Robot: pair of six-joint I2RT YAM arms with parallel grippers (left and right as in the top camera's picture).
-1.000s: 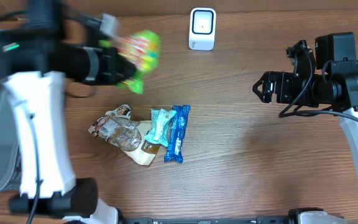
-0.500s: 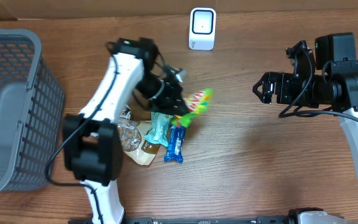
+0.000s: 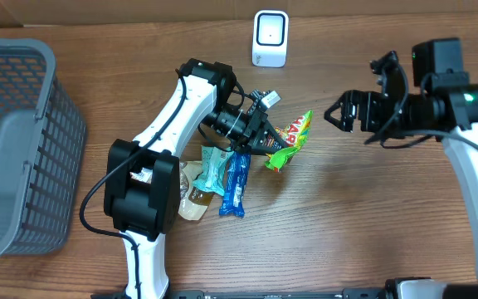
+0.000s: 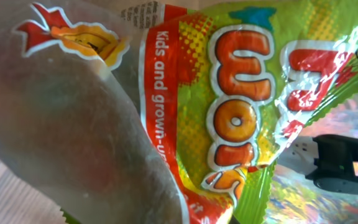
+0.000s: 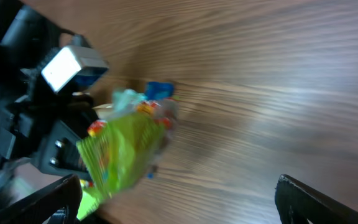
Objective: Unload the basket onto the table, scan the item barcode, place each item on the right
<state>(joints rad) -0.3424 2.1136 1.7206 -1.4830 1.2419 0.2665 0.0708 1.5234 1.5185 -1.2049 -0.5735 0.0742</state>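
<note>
— What is seen on the wooden table [image 3: 363,241], starting with the biggest thing?
— A grey wire basket [image 3: 15,141] is set at the left edge. The left gripper [image 3: 265,135] is stretched out over the middle of the table. Its jaws are closed on a green and red sweet bag [image 3: 293,134], which is held tilted just right of a pile of packets.
— And how is the other arm placed?
— The right gripper [image 3: 343,115] is held at the right, pointed toward the sweet bag but apart from it. Its jaws are spread wide, and nothing is held between them.
— What is found in the pile?
— A clear bag of brown snacks [image 3: 191,199] is laid nearest the left arm. A blue packet [image 3: 237,178] and a smaller teal packet [image 3: 214,164] are laid side by side, touching.
— Anything smaller?
— A white scanner [image 3: 270,37] is stood at the far edge, well apart from the sweet bag.
</note>
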